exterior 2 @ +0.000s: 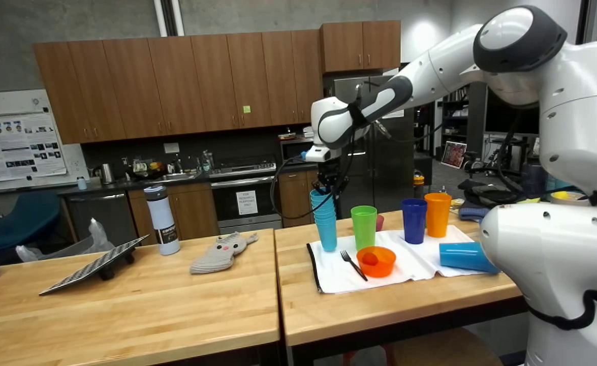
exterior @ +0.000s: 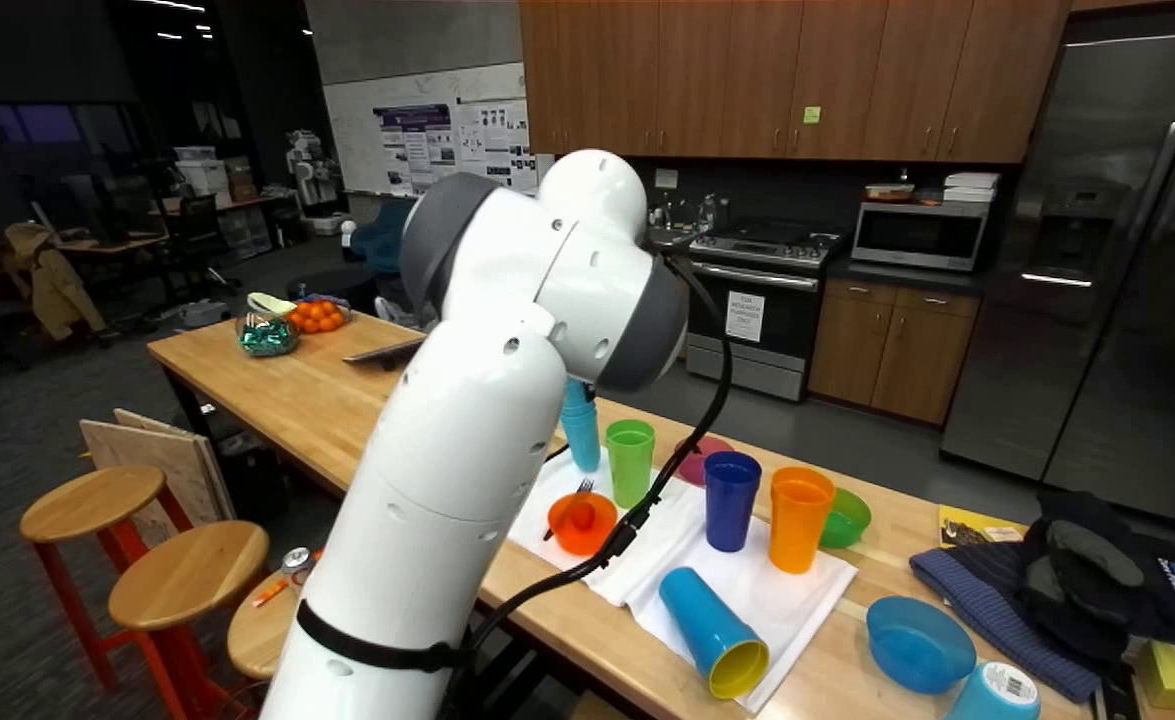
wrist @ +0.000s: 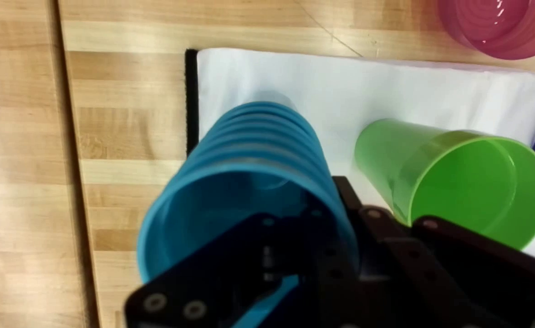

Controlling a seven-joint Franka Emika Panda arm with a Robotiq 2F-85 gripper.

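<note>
Several nested light-blue plastic cups (wrist: 260, 141) are pinched at the topmost wall by the gripper (wrist: 331, 200), one finger inside and one outside. The stack leans slightly at one end of a white cloth (wrist: 326, 86). Just beside it stands a green tumbler (wrist: 454, 182); near both are an orange bowl (exterior 2: 379, 269) and a black fork (exterior 2: 353, 265). Farther along come a dark-blue tumbler (exterior 2: 413, 222), an orange tumbler (exterior 2: 437, 217) and a toppled blue tumbler (exterior: 705, 622). Well behind is a stove (exterior 2: 242, 203).
</note>
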